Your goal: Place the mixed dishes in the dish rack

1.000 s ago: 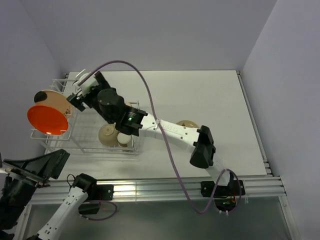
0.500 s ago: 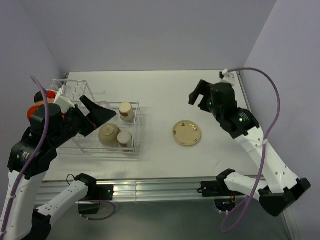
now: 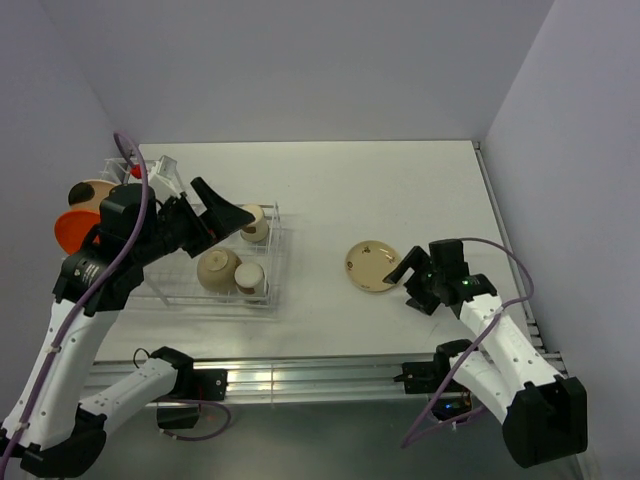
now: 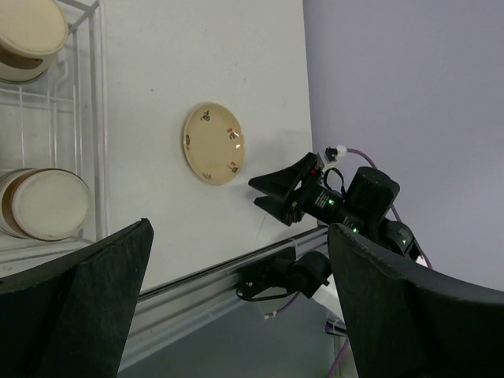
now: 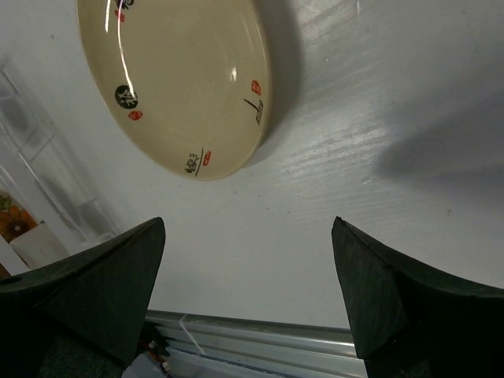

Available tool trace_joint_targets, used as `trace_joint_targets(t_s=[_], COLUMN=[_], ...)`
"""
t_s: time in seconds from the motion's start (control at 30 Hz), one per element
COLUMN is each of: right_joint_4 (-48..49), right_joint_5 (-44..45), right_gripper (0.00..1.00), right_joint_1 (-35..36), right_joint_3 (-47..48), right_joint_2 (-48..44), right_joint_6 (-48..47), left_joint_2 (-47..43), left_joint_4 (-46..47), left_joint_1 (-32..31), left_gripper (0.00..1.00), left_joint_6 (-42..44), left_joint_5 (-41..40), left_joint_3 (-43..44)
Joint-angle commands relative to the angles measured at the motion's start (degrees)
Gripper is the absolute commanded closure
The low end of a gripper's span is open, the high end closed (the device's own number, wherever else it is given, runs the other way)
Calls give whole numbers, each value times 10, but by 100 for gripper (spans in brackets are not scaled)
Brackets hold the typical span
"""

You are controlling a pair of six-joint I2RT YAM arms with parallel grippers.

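Right claw wide open, empty, low beside cream shallow dish on desk. Left claw wide open, empty, above dish rack.

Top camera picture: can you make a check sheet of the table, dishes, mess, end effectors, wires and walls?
Surface: white table, no spills seen.
Job's things: cream shallow dish with brown marks on table, outside white wire dish rack; cream-white bowl, two tan cups, glossy orange plate inside.
Clutter: nothing seen.
End effectors: left end effector open above rack; right end effector open beside dish.
Cables: purple cable loops over left arm.
Surroundings: lavender walls.
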Motion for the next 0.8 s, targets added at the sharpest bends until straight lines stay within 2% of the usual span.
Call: trace_joint_targets(t_s=[0.0,0.1,0.27,0.4,0.43,0.5,0.6,0.7,0.73,0.77], right_joint_4=[88,121,250,297,309,337,366,369,369,355], right_joint_5=[-40,-58,-92,-85,-85,-80,-72,-68,-69,-65], right_gripper=[7,7,18,24,28,31,42,65,84,95], right_joint_1=[-18,-36,-43,-43,-43,-43,-43,-43,-43,-43], right_joint_3=[-12,-37,-84,-88,-92,-101,-100,-85,-83,-71], right_joint_2=[-8,27,83,142,150,168,196,220,222,218], right_joint_6=[7,7,42,44,46,53,48,34,28,23], left_joint_2=[1,2,3,3,2,1,-1,4,7,9], left_joint_4=[24,26,12,0,-1,-4,0,11,14,15], left_joint_1=[-4,-5,-10,-11,-11,-12,-14,-14,-16,-16], left_gripper=[1,1,1,1,1,1,1,1,1,1], left_joint_6=[22,21,24,25,25,25,25,29,31,33], left_joint_5=[22,32,32,39,41,43,52,70,74,75], left_joint_3=[9,9,22,28,28,26,18,7,4,2])
